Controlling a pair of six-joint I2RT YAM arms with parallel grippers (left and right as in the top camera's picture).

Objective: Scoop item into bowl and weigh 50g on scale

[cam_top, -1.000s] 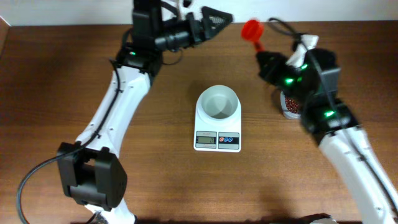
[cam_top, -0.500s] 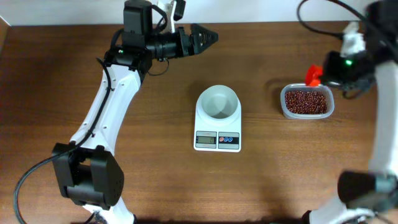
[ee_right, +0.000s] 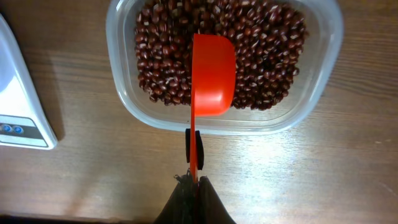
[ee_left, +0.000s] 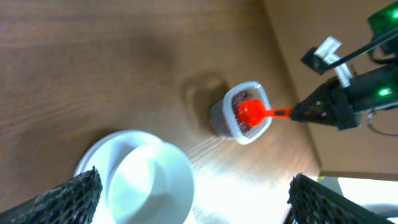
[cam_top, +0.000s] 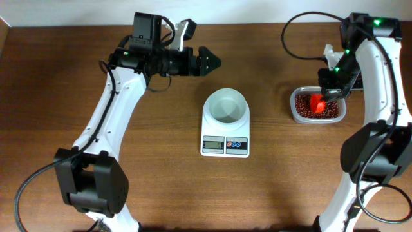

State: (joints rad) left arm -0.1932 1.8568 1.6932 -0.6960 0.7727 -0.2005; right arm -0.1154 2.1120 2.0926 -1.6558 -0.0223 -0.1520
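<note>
The reddish-brown beans (cam_top: 328, 107) fill a clear plastic container (cam_top: 295, 111) at the right; they also show in the right wrist view (ee_right: 261, 56). The white bowl (cam_top: 225, 105) stands empty on the white scale (cam_top: 225, 145). My right gripper (cam_top: 327, 92) is shut on the handle of a red scoop (cam_top: 316, 102), whose cup lies over the beans (ee_right: 212, 68). The handle sits between the fingertips (ee_right: 194, 183). No beans show on the scoop. My left gripper (cam_top: 209, 62) is open and empty, above and left of the bowl (ee_left: 152, 186).
The scale's edge with its two buttons shows at the left of the right wrist view (ee_right: 18, 118). The container and scoop show far off in the left wrist view (ee_left: 242, 115). Bare wooden tabletop (cam_top: 161, 187) lies in front of the scale.
My right arm swung out to the right and brought the red scoop down over the beans in the container. My left gripper shifted slightly lower, toward the bowl.
</note>
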